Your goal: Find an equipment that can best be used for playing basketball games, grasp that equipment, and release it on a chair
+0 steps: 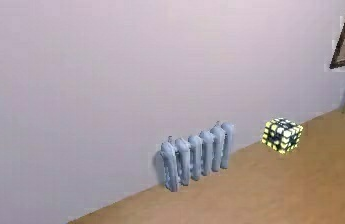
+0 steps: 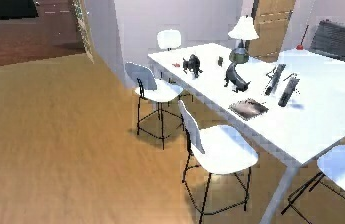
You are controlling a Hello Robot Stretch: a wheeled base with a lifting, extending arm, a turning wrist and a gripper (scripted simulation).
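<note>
Thin-legged white chair (image 2: 225, 150), smooth white table (image 2: 320, 122), ribbed grey radiator (image 1: 195, 155), jaws' state cannot be told

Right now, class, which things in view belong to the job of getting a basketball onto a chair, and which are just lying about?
Job:
nearest white chair
white chair beyond it

Lying about:
radiator
patterned cube
table
lamp
dark figurines

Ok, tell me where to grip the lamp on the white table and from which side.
On the lamp, grip the dark base under the shade, coming in level from the side. It stands upright and the wide shade overhangs the base, so a reach from above would likely hit the shade first.
</note>
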